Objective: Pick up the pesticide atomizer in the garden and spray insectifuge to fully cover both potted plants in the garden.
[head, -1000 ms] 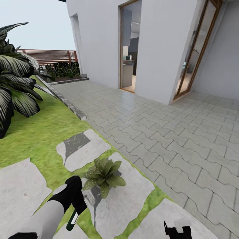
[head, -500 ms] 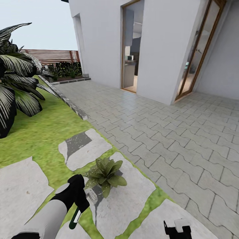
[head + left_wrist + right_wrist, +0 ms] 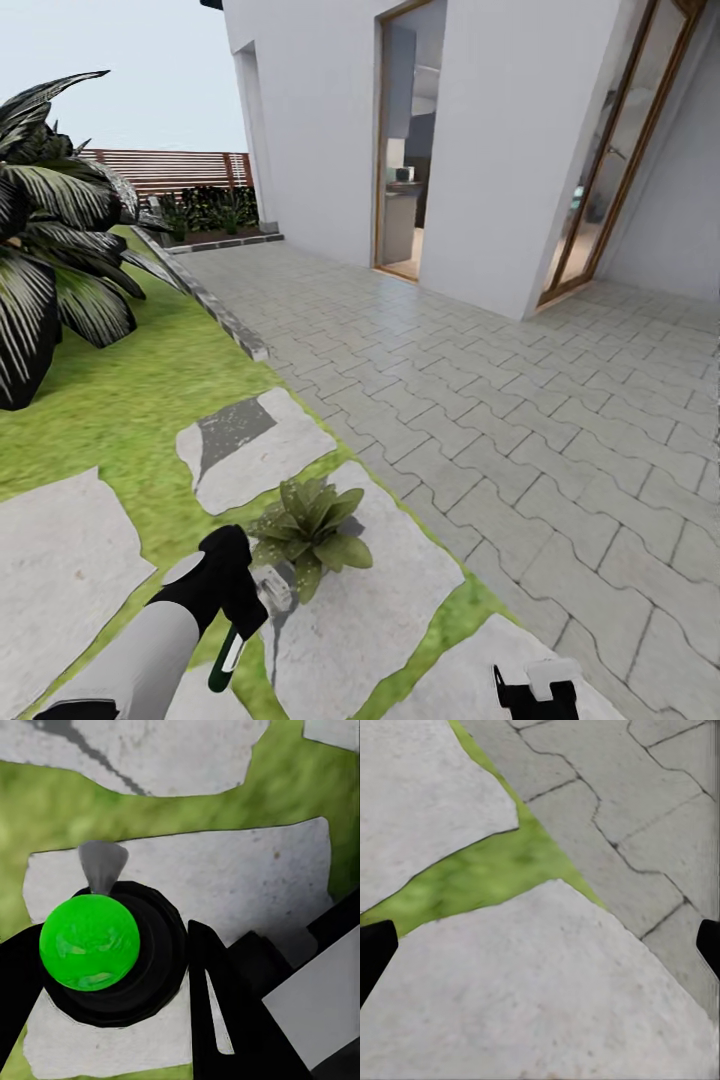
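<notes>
My left gripper is shut on the pesticide atomizer, low over a stepping stone. Its whitish nozzle points toward a potted plant, a small rosette of pointed green leaves just beyond it. The leaves nearest the nozzle look faintly dotted with pale specks. In the left wrist view the atomizer is a dark round body with a bright green top, held between the black fingers of the left gripper. My right gripper hangs open at the lower edge, and in its wrist view the right gripper is over stone and grass.
Flat grey stepping stones lie in the lawn. A large striped-leaf palm stands at the left. A paved terrace spreads to the right, up to the white house with an open doorway. A slat fence closes the back.
The whole head view has shifted a little, so the camera has turned. The left gripper still holds the atomizer beside the plant, and the right gripper has not moved.
</notes>
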